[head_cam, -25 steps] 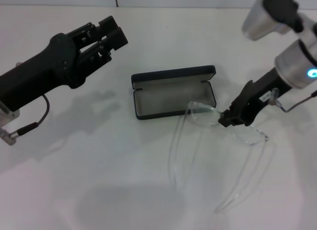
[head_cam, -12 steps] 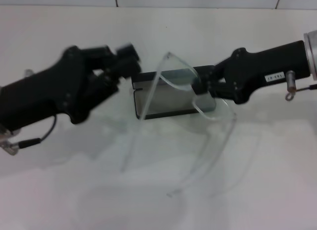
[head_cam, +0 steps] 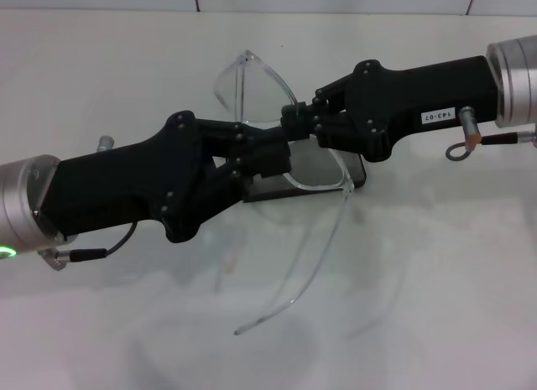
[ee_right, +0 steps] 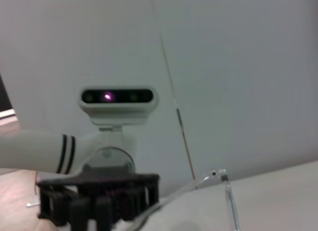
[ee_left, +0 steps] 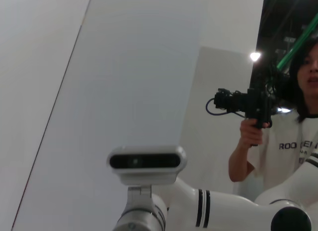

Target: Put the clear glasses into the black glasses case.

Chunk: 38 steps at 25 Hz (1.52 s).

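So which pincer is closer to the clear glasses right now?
The right pincer: it holds the clear glasses at the frame, above the black glasses case. The left pincer sits above the frame, almost as close.

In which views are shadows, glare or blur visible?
Head view: soft shadows of the arms on the white table; the clear glasses are faint against it. Left wrist view: a ceiling light glares. Right wrist view: the left gripper is blurred.
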{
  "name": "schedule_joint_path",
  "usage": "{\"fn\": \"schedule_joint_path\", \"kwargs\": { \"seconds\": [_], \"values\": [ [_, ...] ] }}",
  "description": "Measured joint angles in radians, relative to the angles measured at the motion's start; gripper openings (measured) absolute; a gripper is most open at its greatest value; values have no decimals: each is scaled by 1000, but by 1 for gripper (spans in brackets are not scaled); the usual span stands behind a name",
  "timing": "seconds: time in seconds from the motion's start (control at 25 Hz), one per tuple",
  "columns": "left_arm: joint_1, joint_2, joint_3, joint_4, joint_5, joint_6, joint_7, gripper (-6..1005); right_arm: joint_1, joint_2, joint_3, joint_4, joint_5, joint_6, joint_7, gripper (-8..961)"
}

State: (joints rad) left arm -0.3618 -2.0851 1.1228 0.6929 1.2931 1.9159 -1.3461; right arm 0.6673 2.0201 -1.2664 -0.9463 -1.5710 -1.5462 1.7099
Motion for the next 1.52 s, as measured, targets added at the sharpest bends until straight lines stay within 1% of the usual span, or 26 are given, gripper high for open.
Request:
{"fn": "schedule_joint_path", "kwargs": {
  "seconds": [0.24,0.6,0.76,1.08,1.32,1.52],
  "values": [
    [-4,-1,0,-15,5,-1,23,85,0,3,-4,4,38,-10,-22,71],
    [-41,-3,-11,-117,-8,-6,93,85,6,5,-21,26,60,-21,-39,71],
    [-52,-3,-11,-142,-21,-5,108,85,8,7,-29,46,72,-24,-51,71],
    [-33,-2,-11,-144,-57,3,112,85,0,3,-26,75,99,-31,-71,71],
    [-46,-3,-11,-187,-57,-3,151,84,4,6,-34,78,114,-42,-81,71],
    [-46,-3,-11,-193,-57,-10,162,84,5,6,-43,80,132,-45,-83,70]
  ]
}}
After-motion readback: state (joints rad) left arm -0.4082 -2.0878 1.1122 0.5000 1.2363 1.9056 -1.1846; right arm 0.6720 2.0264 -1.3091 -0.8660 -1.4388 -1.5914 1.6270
